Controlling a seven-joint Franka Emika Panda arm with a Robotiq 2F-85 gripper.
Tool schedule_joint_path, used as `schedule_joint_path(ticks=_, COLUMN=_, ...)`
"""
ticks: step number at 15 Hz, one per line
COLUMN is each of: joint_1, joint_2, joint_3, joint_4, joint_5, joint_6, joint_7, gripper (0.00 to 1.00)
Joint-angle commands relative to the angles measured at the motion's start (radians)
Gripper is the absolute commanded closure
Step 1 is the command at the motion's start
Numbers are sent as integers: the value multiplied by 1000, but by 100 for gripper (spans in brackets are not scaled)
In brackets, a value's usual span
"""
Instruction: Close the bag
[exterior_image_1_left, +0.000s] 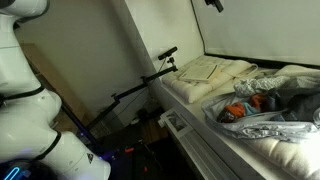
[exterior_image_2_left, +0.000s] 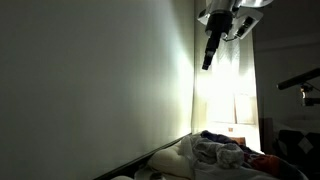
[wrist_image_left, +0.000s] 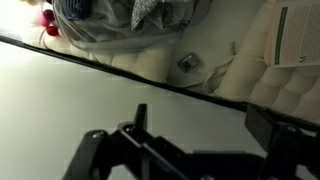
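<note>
Nearest, at 6 o'clock of the wrist view: the gripper (wrist_image_left: 185, 145), dark fingers spread wide, pinching nothing. Beyond a pale blank band, at 11 o'clock: the bag (wrist_image_left: 110, 18), crinkled and translucent, resting on a cream quilted mattress (wrist_image_left: 150, 62), red bits at its 9 o'clock edge. Over at 2 o'clock, a printed sheet (wrist_image_left: 297, 35). In an exterior view, past the white robot arm (exterior_image_1_left: 30, 110), at 3 o'clock the same bag, orange showing inside; farther back, at its 11 o'clock, a folded cream cloth (exterior_image_1_left: 205, 68).
</note>
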Motion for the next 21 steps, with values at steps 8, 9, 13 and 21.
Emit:
schedule_joint_path(ticks=8, joint_1=-8, joint_2=70, joint_3=-6, joint_4=57, joint_5=3, joint_6=-5, joint_7=-29, gripper=0)
schedule_joint_path(ticks=9, joint_1=-8, joint_2=70, joint_3=-5, joint_4=57, joint_5=4, joint_6=-3, joint_7=-30, gripper=0)
schedule_joint_path(ticks=13, joint_1=-7, joint_2=70, joint_3=-4, joint_4=60, joint_5=4, joint_6=-3, joint_7=-31, gripper=0)
schedule_joint_path(ticks=21, joint_1=-72, joint_2=81, joint_3=2, joint_4=71, joint_5=114, joint_6=3, joint_7=-76, gripper=0)
